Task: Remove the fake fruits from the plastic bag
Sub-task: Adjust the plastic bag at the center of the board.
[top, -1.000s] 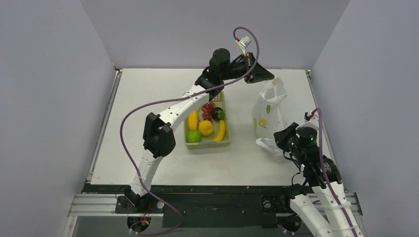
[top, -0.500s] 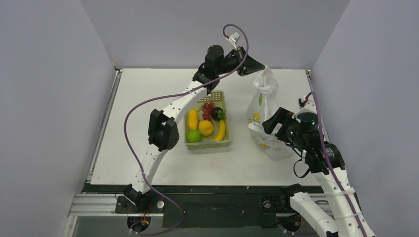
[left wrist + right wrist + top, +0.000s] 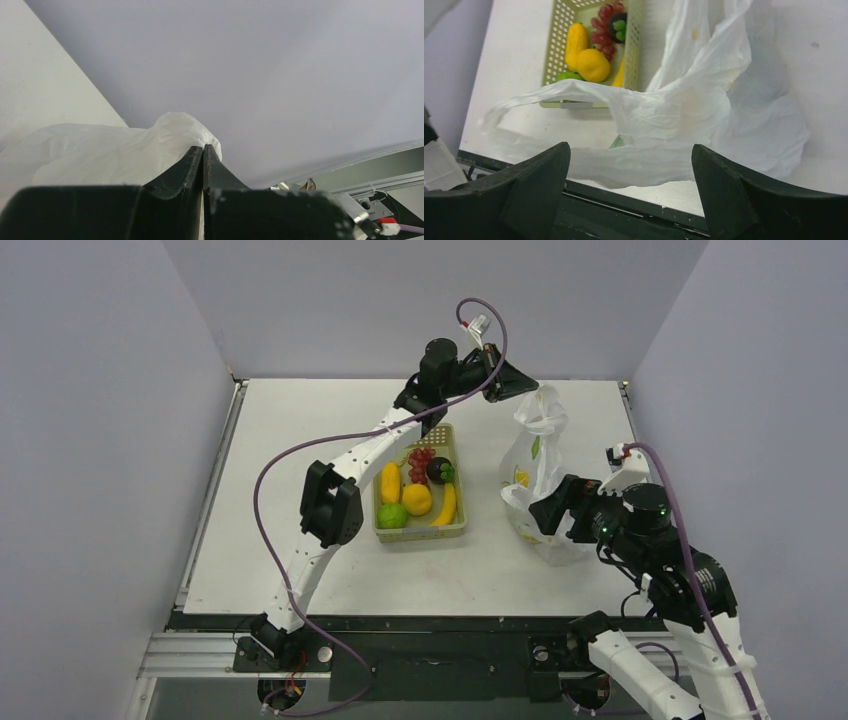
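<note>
The white plastic bag (image 3: pixel 540 465) hangs from its top in my left gripper (image 3: pixel 527 392), which is shut on it at the back of the table. In the left wrist view the left gripper (image 3: pixel 203 147) pinches bag (image 3: pixel 100 150) film between closed jaws. My right gripper (image 3: pixel 548 518) stands wide open at the bag's lower part; in its wrist view the right gripper (image 3: pixel 630 148) has a loose fold of bag (image 3: pixel 704 100) between its spread fingers, ungripped. Fake fruits lie in the basket: a maroon one (image 3: pixel 440 470) and a green one (image 3: pixel 392 516). Yellow and green patches show on the bag.
The yellow-green slotted basket (image 3: pixel 460 530) sits mid-table left of the bag, also holding a banana (image 3: pixel 447 506), an orange fruit (image 3: pixel 417 499) and grapes (image 3: pixel 420 460). The left arm's purple cable (image 3: pixel 300 455) loops over the table. Grey walls close in on three sides.
My right gripper has opened and let go of the bag's lower part, lifting up and back slightly. The left gripper keeps its hold; the bag now hangs longer.
</note>
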